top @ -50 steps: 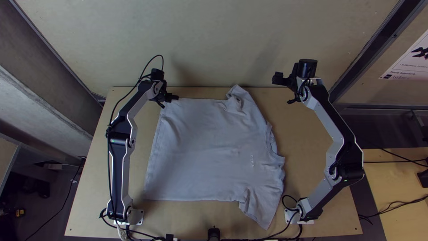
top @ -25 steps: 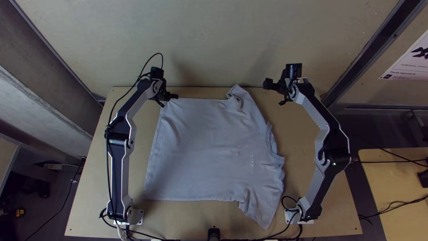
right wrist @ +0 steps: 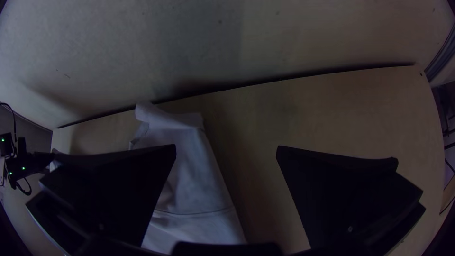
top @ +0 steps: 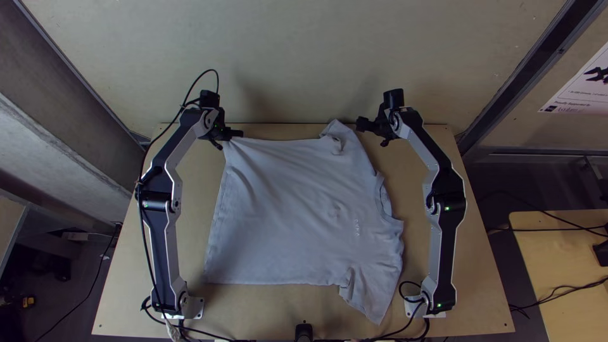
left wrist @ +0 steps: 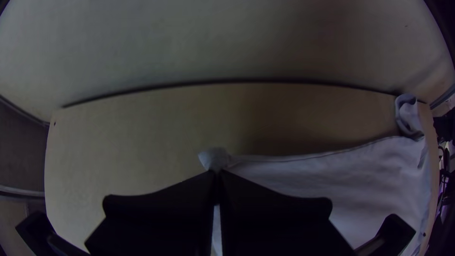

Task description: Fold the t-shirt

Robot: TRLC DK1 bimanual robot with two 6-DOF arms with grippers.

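Pale grey cotton, by the look of it: the t-shirt [top: 291, 215] lies spread across the middle of the frame on the table [top: 478, 291], with creases fanning from its upper-left corner. I have that corner pinched in my left end effector [left wrist: 216, 174], whose fingers are closed together on a small bit of cloth. My right end effector [right wrist: 226, 147] is wide and holds nothing; in the top view it sits just beside the upper sleeve [top: 344, 134], upper right of centre.

I judge the next step to be a grip on that sleeve, then a fold down the frame with both arms. The sleeve worries me most: it is bunched where it meets the body, so closing there could catch several layers, or miss the tip altogether. I can't tell how high my right fingers are, so I might pinch air. My left bite is small, and a hard pull could slip it. If one arm leads, the fold will skew. The lower sleeve [top: 370, 301] angles out at lower right, so it could end up sticking out beneath.
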